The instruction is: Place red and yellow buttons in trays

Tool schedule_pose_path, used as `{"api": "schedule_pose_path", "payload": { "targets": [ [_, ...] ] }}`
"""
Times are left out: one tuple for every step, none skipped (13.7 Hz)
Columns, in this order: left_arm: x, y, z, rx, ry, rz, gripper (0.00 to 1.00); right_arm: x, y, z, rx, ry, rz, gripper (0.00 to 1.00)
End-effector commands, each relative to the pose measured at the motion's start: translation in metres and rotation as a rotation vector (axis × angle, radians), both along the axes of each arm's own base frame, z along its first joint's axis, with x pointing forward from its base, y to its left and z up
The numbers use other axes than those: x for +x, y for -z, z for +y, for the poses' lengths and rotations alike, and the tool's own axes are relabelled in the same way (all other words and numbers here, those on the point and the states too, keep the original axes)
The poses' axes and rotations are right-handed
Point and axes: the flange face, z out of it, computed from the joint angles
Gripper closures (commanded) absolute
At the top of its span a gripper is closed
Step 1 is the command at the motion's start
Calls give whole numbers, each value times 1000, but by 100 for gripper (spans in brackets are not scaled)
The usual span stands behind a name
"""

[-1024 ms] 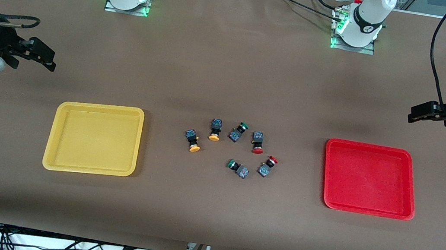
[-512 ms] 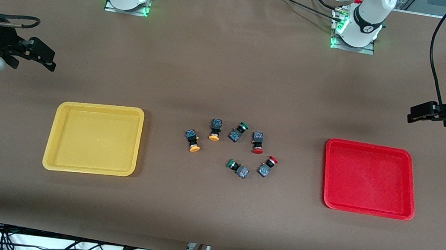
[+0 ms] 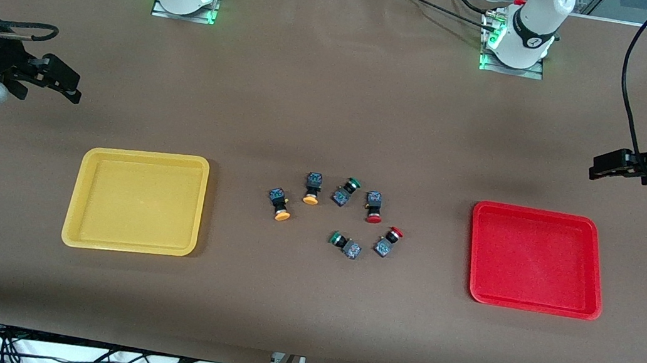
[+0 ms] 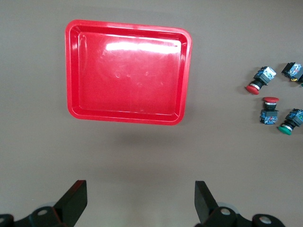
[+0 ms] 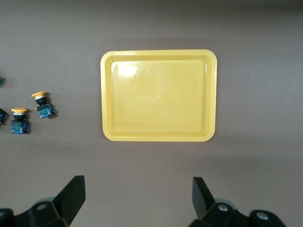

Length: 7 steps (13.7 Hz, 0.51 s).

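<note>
Item: two arms, six buttons, two trays, one brown table (image 3: 335, 101).

Left gripper (image 3: 603, 165): fingers spread wide, holding nothing, hanging over bare table at the left arm's end. The red tray (image 3: 537, 260) lies below and just ahead of it in the left wrist view, empty; the buttons lie well apart from it, past the tray.

Right gripper (image 3: 67, 87): fingers likewise wide apart, empty, over bare table at the right arm's end. The yellow tray (image 3: 136, 201) sits just ahead of it, empty; the buttons lie past the tray toward mid-table.

Buttons, all lying on their sides in a loose cluster between the trays:
- yellow button (image 3: 280, 204), the nearest one to the right gripper
- second yellow button (image 3: 312, 189), just beside the first
- red button (image 3: 374, 207)
- second red button (image 3: 387, 242), the nearest one to the left gripper
- green button (image 3: 346, 190) and second green button (image 3: 345, 244) (not wanted in either tray)

Risks, as judged from this layout:
- Wrong pick. One green button lies between a yellow and a red one, the other just beside the second red; a descent slightly off line could close on green.
- Knock-on. The buttons lie close together, so wide-open fingers coming down around one may shove a neighbour.
- Rolling. The round caps may let a tipped button turn or squirt out if pinched on the cap and not on the square base.
- Arm conflict. Both arms would reach into the same small cluster (a simultaneous approach invites contact).
- Colour mismatch. Each tray sits under one arm; a button carried to the wrong end spoils the sort.
</note>
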Motion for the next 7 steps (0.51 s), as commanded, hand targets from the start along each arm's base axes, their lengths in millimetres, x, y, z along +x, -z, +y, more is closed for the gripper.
{"api": "schedule_pose_path", "payload": {
  "targets": [
    [13,10,-21,14,56,8,0,1,-4,1,17,-11,1,0],
    [18,17,-32,16,71,11,0,1,-4,1,19,-11,1,0],
    [26,33,-45,16,93,23,0,1,-4,1,17,-11,1,0],
    [34,52,-57,16,111,34,0,1,-4,1,17,-11,1,0],
    [43,68,-71,11,128,27,0,0,-4,1,17,-11,2,0],
    [52,87,-85,8,145,15,0,0,-3,1,17,-11,5,0],
    [61,108,-104,7,160,-2,0,0,-3,1,19,-11,6,0]
  ]
}}
